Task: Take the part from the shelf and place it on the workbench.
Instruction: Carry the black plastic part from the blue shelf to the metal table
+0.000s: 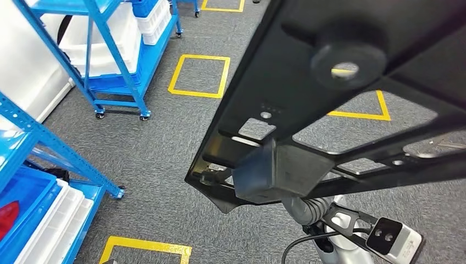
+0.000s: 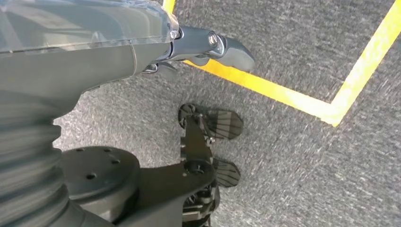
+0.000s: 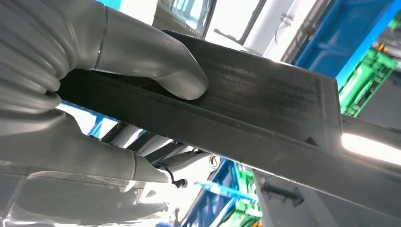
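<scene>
The part (image 1: 351,82) is a big flat black frame with cutouts and a round boss, raised across the right half of the head view. My right hand (image 1: 267,175) grips its lower edge from beneath. In the right wrist view the thumb (image 3: 146,56) presses on the black part (image 3: 269,113), with the other fingers (image 3: 85,158) wrapped under it. My left hand (image 2: 198,45) hangs over the grey carpet, thumb stretched out and nothing in it.
A blue wheeled shelf cart (image 1: 112,60) with white bins stands at the back left. A second blue shelf (image 1: 38,148) with blue and white bins is close on my left. Yellow taped squares (image 1: 199,76) mark the carpet.
</scene>
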Motion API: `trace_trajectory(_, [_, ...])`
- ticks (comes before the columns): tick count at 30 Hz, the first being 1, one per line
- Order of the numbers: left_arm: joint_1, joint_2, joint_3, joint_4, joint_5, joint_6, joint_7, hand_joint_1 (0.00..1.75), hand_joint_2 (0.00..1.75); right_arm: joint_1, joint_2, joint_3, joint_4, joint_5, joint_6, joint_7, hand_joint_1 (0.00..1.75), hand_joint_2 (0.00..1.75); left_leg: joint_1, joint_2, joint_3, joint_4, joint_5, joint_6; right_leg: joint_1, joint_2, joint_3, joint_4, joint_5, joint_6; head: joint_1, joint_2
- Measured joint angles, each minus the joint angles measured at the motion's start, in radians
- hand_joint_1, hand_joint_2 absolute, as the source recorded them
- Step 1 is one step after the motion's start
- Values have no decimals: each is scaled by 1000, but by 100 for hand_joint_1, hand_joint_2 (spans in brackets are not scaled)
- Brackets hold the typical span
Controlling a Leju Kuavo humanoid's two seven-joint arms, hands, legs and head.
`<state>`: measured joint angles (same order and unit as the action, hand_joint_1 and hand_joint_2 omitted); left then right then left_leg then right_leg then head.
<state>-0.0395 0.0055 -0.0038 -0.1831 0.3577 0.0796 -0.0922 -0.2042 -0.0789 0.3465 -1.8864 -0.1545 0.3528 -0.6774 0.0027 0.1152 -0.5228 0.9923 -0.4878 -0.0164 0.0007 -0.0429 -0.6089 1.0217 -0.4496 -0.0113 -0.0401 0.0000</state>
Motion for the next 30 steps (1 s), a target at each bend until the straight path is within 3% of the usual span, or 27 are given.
trace_trajectory(1, [-2, 0, 2, 0, 3, 0, -2, 0, 175, -2, 0, 0, 0, -4, -1, 5, 175, 175, 2, -5, 0, 4, -6, -5, -1, 10, 1, -3, 2, -5, 0, 0])
trace_trajectory(3, [-3, -1, 7, 0, 11, -1, -8, 0, 175, -9, 0, 1, 1, -11, -1, 11, 175, 175, 7, -47, -24, 66, -49, -13, -6, 29, 4, -9, 5, -17, 0, 0])
trace_trajectory(5, [1, -1, 15, 0, 18, 0, -10, 0, 175, -15, 2, 3, 4, -16, 2, 13, 175, 175, 10, -95, -87, 200, -113, -15, -6, 51, 4, -10, 6, -24, 0, 0])
trace_trajectory(6, [4, -1, 18, 0, 21, 1, -10, 0, 175, -16, 3, 4, 6, -17, 3, 14, 175, 175, 10, -103, -118, 262, -133, -16, -5, 63, 4, -10, 6, -25, 0, 0])
trace_trajectory(7, [6, -1, 21, 0, 22, 2, -10, 0, 175, -17, 4, 5, 9, -18, 4, 14, 175, 175, 10, -106, -137, 293, -134, -16, -4, 78, 4, -9, 6, -25, 0, 0])
trace_trajectory(8, [7, -1, 23, 0, 23, 2, -10, 0, 175, -17, 4, 7, 11, -19, 5, 15, 175, 175, 10, -108, -139, 287, -116, -14, -4, 92, 5, -7, 6, -25, 0, 0])
trace_trajectory(9, [7, -1, 24, 0, 24, 2, -11, 0, 175, -17, 4, 7, 12, -20, 5, 16, 175, 175, 10, -113, -124, 245, -81, -12, -4, 106, 5, -5, 6, -24, 0, 0])
trace_trajectory(11, [8, -1, 28, 0, 24, 3, -16, 0, 175, -19, 7, 8, 13, -24, 6, 19, 175, 175, 13, -152, -73, 113, -8, -7, -3, 133, 4, 2, 4, -19, 0, 0])
trace_trajectory(13, [7, 0, 32, 0, 23, 3, -23, 0, 175, -21, 11, 9, 13, -26, 7, 23, 175, 175, 15, -188, -40, 34, 14, -2, -5, 155, -3, 7, 5, -9, 0, 0])
trace_trajectory(14, [7, 0, 34, 0, 23, 2, -26, 0, 175, -21, 13, 9, 13, -25, 8, 24, 175, 175, 14, -192, -36, 26, 10, 0, -7, 166, -8, 6, 8, -2, 0, 0])
trace_trajectory(15, [5, 0, 35, 0, 22, 2, -29, 0, 175, -19, 14, 9, 13, -25, 10, 25, 175, 175, 13, -183, -33, 21, 11, 5, -9, 176, -11, 4, 11, 5, 0, 0])
trace_trajectory(16, [4, 0, 37, 0, 22, 2, -31, 0, 175, -18, 14, 9, 13, -24, 13, 25, 175, 175, 13, -171, -31, 16, 14, 12, -9, 169, -14, 5, 11, 11, 0, 0])
trace_trajectory(18, [2, 1, 42, 0, 25, 1, -38, 0, 175, -20, 14, 10, 14, -25, 21, 23, 175, 175, 15, -146, -27, 5, 22, 26, -5, 119, -35, 46, -16, 19, 0, 0])
trace_trajectory(19, [2, 2, 45, 0, 27, 2, -43, 0, 175, -22, 14, 10, 15, -26, 25, 20, 175, 175, 13, -133, -26, 2, 23, 31, -5, 85, -59, 97, -45, 21, 0, 0])
trace_trajectory(21, [5, 8, 50, 0, 27, 2, -49, 0, 175, -24, 14, 11, 20, -28, 28, 14, 175, 175, 8, -105, -26, 2, 22, 37, -9, 57, -120, 226, -102, 24, 0, 0])
trace_trajectory(22, [6, 11, 51, 0, 25, 2, -51, 0, 175, -24, 14, 12, 24, -29, 29, 11, 175, 175, 7, -90, -26, 2, 21, 37, -11, 53, -141, 269, -113, 25, 0, 0])
trace_trajectory(23, [6, 13, 52, 0, 23, 3, -52, 0, 175, -24, 14, 13, 28, -29, 30, 9, 175, 175, 6, -76, -26, 2, 20, 37, -13, 51, -143, 274, -105, 26, 0, 0])
trace_trajectory(25, [4, 16, 53, 0, 19, 3, -53, 0, 175, -24, 14, 16, 36, -29, 31, 5, 175, 175, 5, -53, -22, 3, 17, 34, -13, 31, -90, 177, -49, 22, 0, 0])
trace_trajectory(26, [3, 17, 53, 0, 18, 3, -54, 0, 175, -25, 14, 17, 38, -28, 31, 4, 175, 175, 3, -43, -20, 3, 14, 30, -8, 4, -51, 104, -25, 18, 0, 0])
trace_trajectory(28, [3, 19, 55, 0, 18, 4, -56, 0, 175, -27, 14, 19, 43, -29, 31, 0, 175, 175, -1, -25, -15, 5, 7, 21, 3, -32, -1, 8, -1, 8, 0, 0])
trace_trajectory(29, [3, 20, 56, 0, 18, 5, -58, 0, 175, -28, 14, 20, 46, -30, 30, -3, 175, 175, -2, -15, -14, 5, 5, 16, 9, -35, 3, -4, -2, 4, 0, 0])
trace_trajectory(30, [2, 21, 56, 0, 18, 5, -59, 0, 175, -29, 14, 21, 48, -31, 29, -6, 175, 175, -3, -4, -11, 5, 3, 11, 10, -20, 1, -5, 0, 1, 0, 0])
